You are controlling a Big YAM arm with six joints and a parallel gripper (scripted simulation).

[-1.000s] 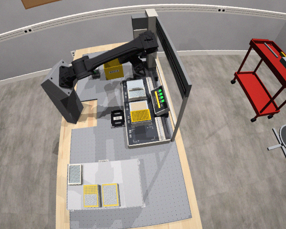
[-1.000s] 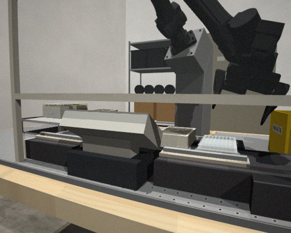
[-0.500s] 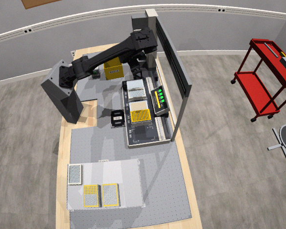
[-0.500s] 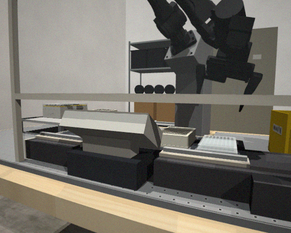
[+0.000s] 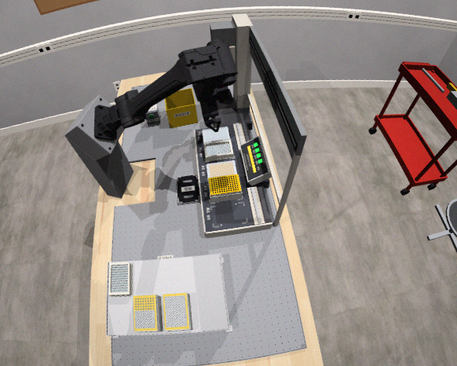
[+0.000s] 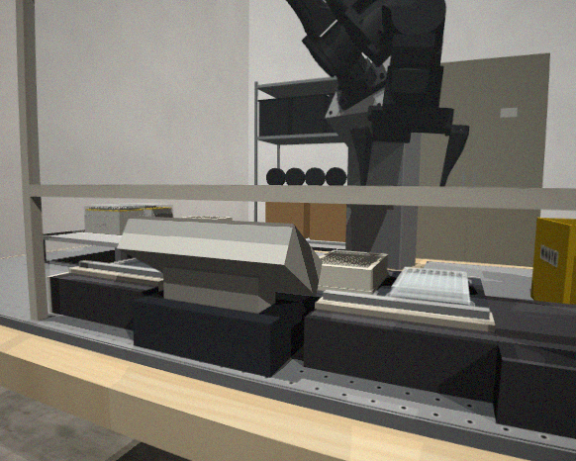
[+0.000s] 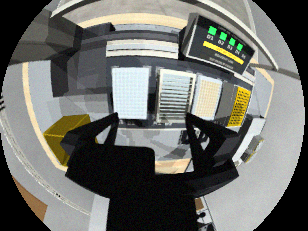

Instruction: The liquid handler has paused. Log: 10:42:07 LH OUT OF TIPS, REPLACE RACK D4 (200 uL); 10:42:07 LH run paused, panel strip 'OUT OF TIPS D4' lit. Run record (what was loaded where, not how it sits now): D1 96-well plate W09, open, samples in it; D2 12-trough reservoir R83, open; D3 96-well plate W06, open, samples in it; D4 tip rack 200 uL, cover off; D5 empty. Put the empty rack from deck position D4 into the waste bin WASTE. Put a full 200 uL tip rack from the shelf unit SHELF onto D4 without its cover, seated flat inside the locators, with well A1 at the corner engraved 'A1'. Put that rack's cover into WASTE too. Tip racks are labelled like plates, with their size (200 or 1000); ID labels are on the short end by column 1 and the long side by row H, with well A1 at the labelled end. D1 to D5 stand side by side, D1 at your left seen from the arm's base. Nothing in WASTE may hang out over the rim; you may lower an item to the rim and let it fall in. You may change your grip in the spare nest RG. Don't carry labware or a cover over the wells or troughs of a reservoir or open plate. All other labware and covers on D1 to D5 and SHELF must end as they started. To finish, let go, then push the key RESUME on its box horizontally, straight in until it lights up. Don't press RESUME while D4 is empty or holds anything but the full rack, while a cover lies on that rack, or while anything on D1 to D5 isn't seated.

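- On the left of the table (image 5: 103,220), two yellow tip racks (image 5: 145,312) sat on the shelf unit (image 5: 205,275).
- The yellow waste bin (image 5: 180,107) stood near the arm.
- The pincer (image 5: 214,125) hung wide apart, holding nothing, above the deck's clear plate (image 5: 216,137).
- The yellow rack (image 5: 224,184) sat on the deck, further along the row.

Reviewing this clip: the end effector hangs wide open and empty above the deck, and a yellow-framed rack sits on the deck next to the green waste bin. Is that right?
One detail is wrong: the waste bin is yellow, not green, as the top view shows. The rest stands: the end effector hangs wide open and empty above the deck, and the yellow-framed rack sits on it.
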